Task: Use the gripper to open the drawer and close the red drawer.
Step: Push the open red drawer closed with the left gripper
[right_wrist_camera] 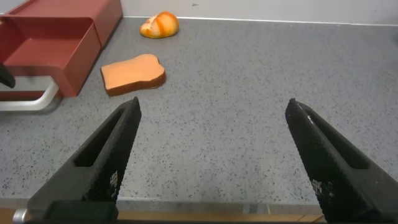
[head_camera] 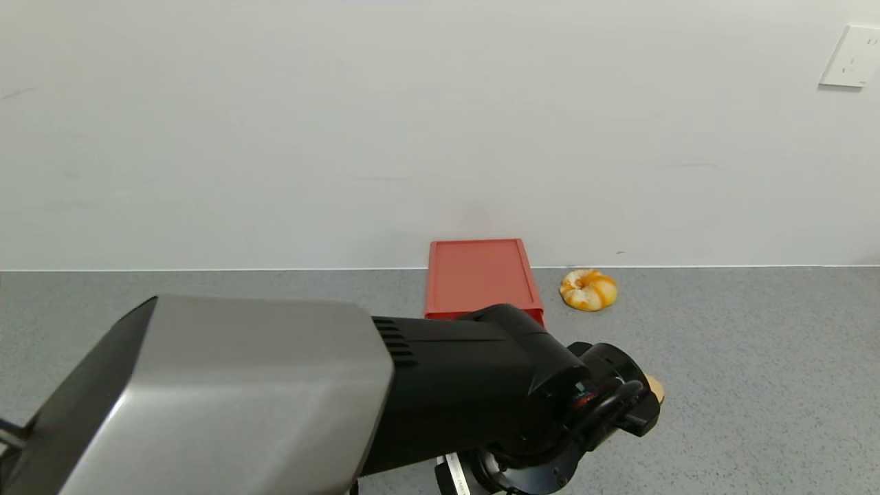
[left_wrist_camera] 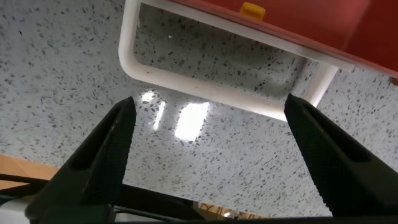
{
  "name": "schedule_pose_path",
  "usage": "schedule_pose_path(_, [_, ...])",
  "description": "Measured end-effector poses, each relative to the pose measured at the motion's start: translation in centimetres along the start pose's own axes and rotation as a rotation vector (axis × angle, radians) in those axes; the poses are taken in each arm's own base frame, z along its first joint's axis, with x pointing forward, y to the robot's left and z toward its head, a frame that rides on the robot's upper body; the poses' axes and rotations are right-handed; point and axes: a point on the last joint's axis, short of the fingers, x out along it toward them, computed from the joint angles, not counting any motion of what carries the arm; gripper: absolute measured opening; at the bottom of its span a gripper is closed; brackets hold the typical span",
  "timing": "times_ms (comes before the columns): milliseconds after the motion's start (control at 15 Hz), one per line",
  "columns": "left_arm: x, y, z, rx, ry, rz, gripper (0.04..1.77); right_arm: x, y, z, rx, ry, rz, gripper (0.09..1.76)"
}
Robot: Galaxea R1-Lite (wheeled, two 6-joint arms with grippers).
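The left claw point(left_wrist_camera: 208, 155) hangs low over the grey speckled bench point(head_camera: 756, 385), its two black fingers point(left_wrist_camera: 102, 155) spread wide and holding nothing. Just ahead of the fingertips lies the white loop handle point(left_wrist_camera: 205, 93) of the red drawer point(right_wrist_camera: 43, 46); the tips sit near the handle's front bar but do not touch it.

In the right wrist view the drawer stands pulled out of its low red box point(head_camera: 479, 275), its shallow inside bare. The box sits at the back of the bench against the white wall point(head_camera: 344, 137) (a wall socket point(head_camera: 851, 56) shows at the upper right).

The bulky left arm point(head_camera: 275, 392) crosses the head view and hides the drawer's front there.

A toast slice point(right_wrist_camera: 133, 73) lies flat on the bench just beside the open drawer, on its right. A small orange-and-white bun point(head_camera: 588, 289) rests near the box's right side, by the wall.

The right claw point(right_wrist_camera: 211, 155) hovers over bare bench well to the right of the drawer, fingers likewise spread and holding nothing.
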Motion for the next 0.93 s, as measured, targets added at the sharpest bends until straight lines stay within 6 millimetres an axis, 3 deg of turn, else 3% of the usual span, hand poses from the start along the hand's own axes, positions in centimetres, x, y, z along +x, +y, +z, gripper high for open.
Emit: schedule_pose_path(933, [0.54, -0.11, 0.31, -0.185, -0.016, -0.033, 1.72, 0.0, 0.0, 0.0, 0.0, 0.0, 0.0, 1.71])
